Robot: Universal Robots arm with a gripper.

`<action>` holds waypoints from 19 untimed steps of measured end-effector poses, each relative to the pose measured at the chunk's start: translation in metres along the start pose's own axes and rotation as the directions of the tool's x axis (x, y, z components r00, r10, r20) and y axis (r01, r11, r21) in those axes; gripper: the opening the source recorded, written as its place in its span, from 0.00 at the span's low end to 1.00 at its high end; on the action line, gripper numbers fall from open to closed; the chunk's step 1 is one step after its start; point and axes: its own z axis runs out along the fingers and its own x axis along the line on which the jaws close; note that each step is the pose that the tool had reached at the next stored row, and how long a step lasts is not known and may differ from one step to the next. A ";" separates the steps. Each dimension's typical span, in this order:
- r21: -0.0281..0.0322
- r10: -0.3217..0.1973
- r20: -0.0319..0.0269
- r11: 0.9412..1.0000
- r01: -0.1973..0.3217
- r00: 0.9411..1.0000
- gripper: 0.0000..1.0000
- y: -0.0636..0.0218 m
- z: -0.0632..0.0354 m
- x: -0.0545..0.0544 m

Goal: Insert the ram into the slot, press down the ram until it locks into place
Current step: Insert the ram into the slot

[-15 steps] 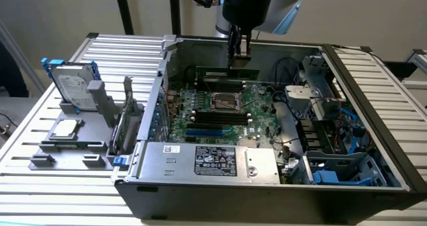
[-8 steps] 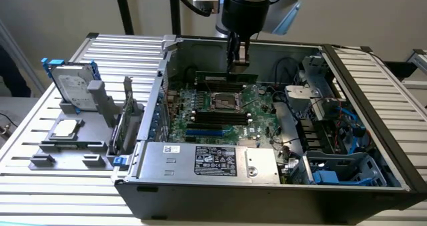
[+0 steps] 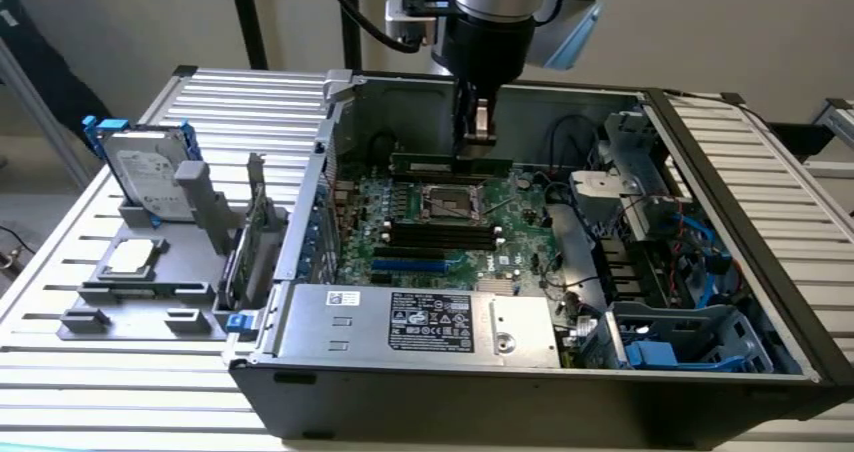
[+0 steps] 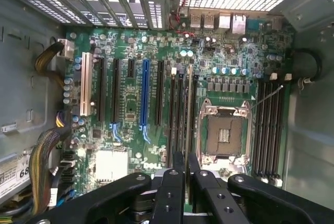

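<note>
Gripper grips the ram beside the processor socket.

A plain pale wall is running behind the scene, with two black upright posts standing against it. A ribbed silvery metal counter is stretching across the foreground under soft, even light.

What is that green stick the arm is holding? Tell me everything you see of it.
The ram is a long, thin green circuit board, standing on its long edge. The end effector clamps its upper edge from above. It is at the black slots beside the silver processor socket; whether it is seated cannot be told.
</note>
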 end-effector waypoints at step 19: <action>0.000 0.000 0.000 1.000 0.000 1.000 0.14 -0.0013 0.0346 0.001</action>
